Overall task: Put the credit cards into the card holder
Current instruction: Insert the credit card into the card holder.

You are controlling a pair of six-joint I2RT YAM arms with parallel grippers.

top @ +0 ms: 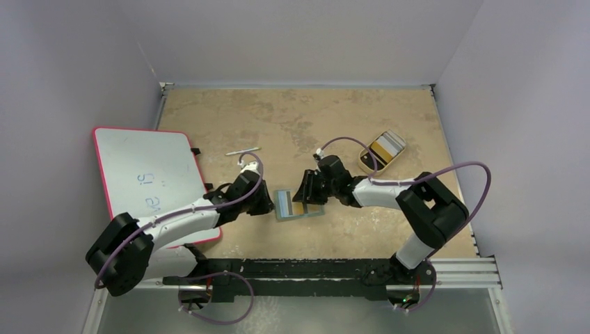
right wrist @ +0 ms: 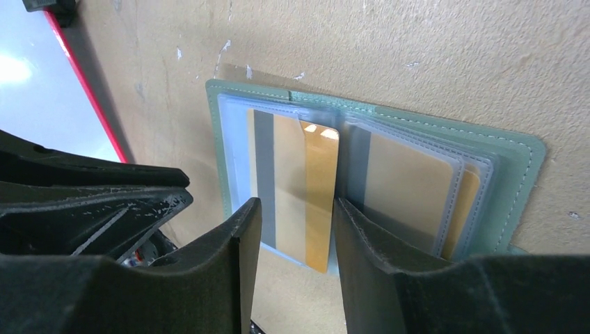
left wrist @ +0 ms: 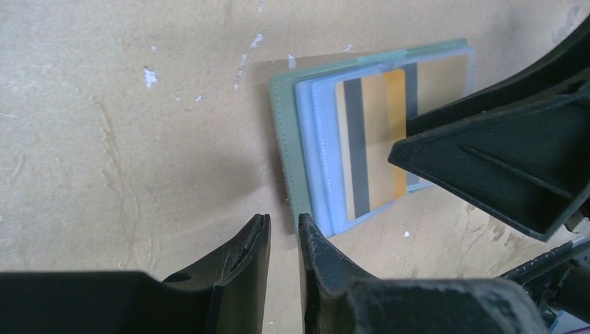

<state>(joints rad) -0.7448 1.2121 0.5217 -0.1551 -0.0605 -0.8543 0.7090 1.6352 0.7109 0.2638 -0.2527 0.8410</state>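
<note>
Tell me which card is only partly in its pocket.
The gold card with the grey stripe, on the wallet's left page between the right gripper's jaws. The plain gold one on the right page sits fully behind plastic.

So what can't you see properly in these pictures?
- Top view: the card holder is too small to count its cards, and the right tool covers its edge.
- Right wrist view: the holder's right page has its lower end hidden behind the right finger.
- Left wrist view: the right tool hides the holder's right side.

Pale lilac walls point(top: 83, 56) enclose a mottled tan table point(top: 292, 118).
</note>
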